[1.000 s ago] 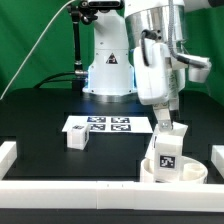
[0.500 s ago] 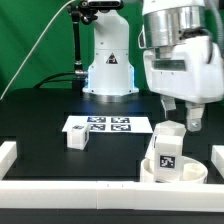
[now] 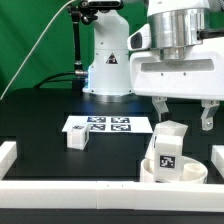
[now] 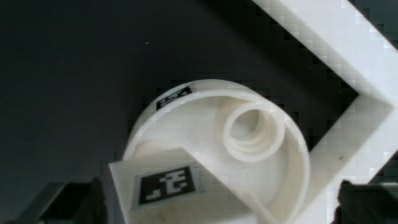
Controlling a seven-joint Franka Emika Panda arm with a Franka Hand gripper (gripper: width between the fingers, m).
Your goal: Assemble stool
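1. The low round white plastic seat [image 3: 180, 172] lies flat on the black worktop [image 3: 40, 125] beside the front edge, close to the front corner on the exterior view's right. In the wrist view the seat [image 4: 205, 135] shows one round socket [image 4: 254, 124], empty, and a small black-and-white tag on its rim.
2. A white blocky plastic tagged leg [image 3: 166, 153] stands upright on the seat, its square tag facing the front edge. The wrist view shows a tagged leg [image 4: 175, 183] at the seat's rim.
3. A second leg [image 3: 172, 131], white and blocky, rises just behind the first. Whether it rests in the seat cannot be told.
4. A loose leg [image 3: 77, 139] stands apart, nearer the edge on the exterior view's left, just beside the marker board [image 3: 105, 125].
5. The gripper [image 3: 184, 119] hangs above the two legs on the seat. Its fingers [image 3: 160, 112] are spread wide and grasp nothing.
6. A long white front rail [image 3: 90, 190] runs along the front edge, just beside the seat
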